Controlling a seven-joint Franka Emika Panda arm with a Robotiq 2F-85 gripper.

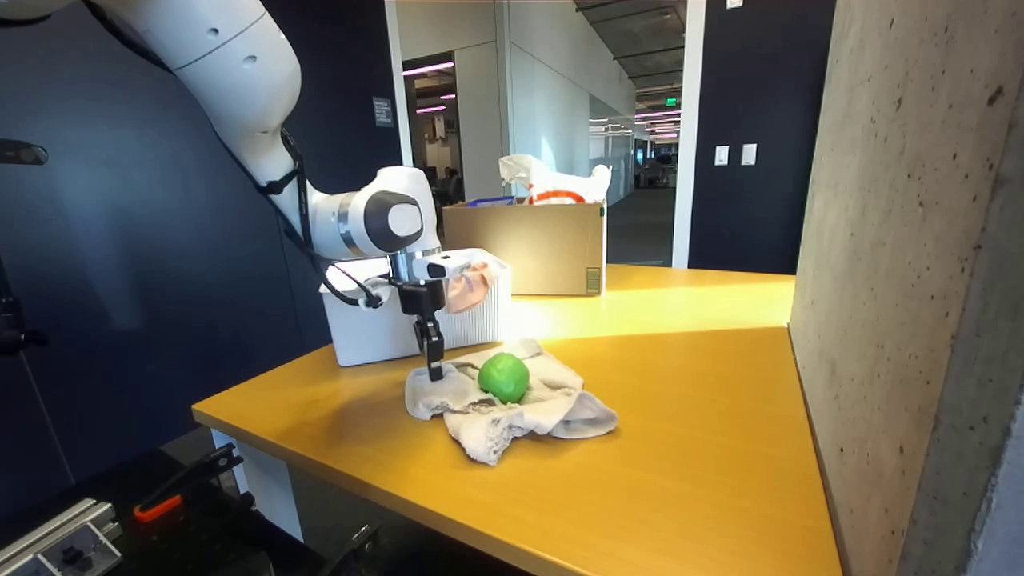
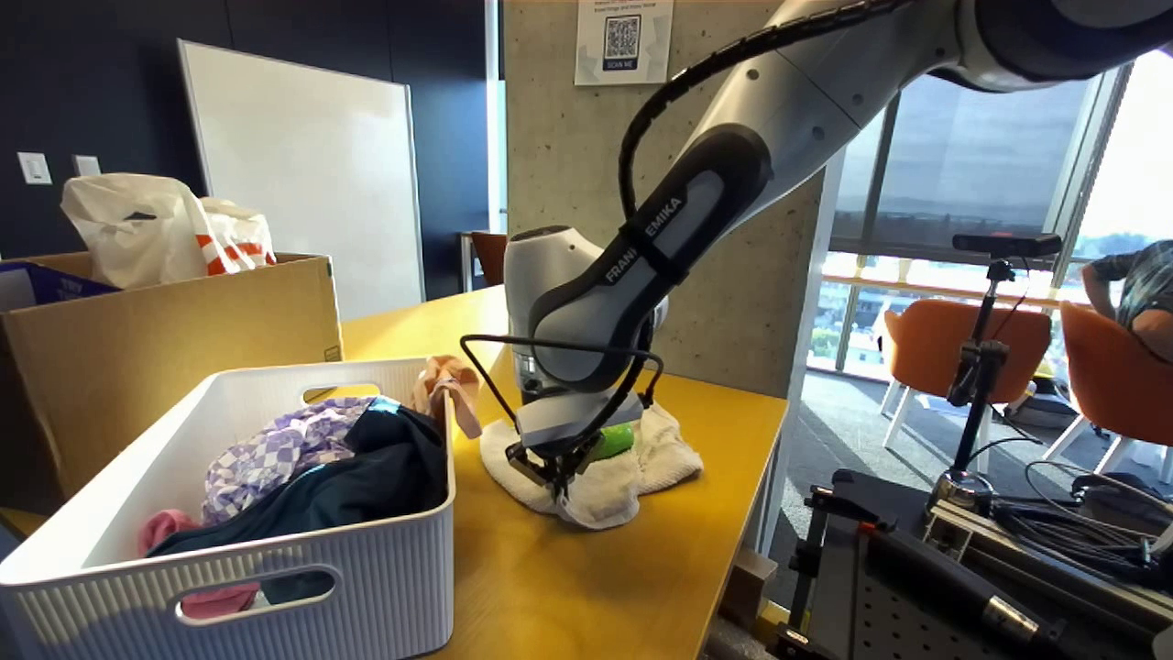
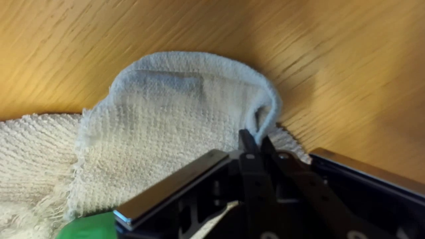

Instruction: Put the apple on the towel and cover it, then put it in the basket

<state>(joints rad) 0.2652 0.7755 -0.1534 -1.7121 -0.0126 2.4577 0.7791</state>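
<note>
in an exterior view we look across the table toward the far box; in an exterior view we peek over the near-left basket toward the concrete wall. both share the towel; wrist view looks down at it, super close.

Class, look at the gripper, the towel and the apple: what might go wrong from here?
1. The gripper pinches only a small fold at the edge of the towel, so the fold might slip out when lifted.
2. The apple sits uncovered on the towel, so a pull on the cloth could roll it off.
3. Clothes already lie in the basket, so the bundle may settle unevenly there.
</note>
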